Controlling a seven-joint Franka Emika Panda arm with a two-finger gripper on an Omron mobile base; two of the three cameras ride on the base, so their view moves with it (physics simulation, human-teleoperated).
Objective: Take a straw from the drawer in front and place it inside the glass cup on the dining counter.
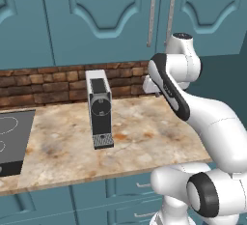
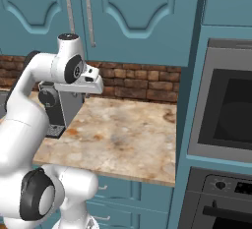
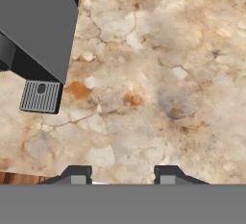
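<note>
My gripper (image 3: 122, 175) hangs above a marbled beige counter top (image 3: 158, 83) with a brick back wall. Its two dark fingertips stand apart with nothing between them, so it is open. In the right base view the white hand (image 2: 92, 82) sits high over the counter, close to the coffee machine. Teal drawer fronts (image 1: 137, 185) with small silver handles lie shut under the counter's front edge, and they also appear low in the right base view (image 2: 110, 189). The straw, the glass cup and the dining counter are out of view.
A boxy grey coffee machine (image 1: 100, 108) stands on the counter, its drip grate (image 3: 41, 95) left of the gripper. A dark cooktop (image 1: 12, 142) lies at the left. Tall teal cupboard doors (image 1: 111, 16) hang above. A built-in oven (image 2: 221, 115) fills the right.
</note>
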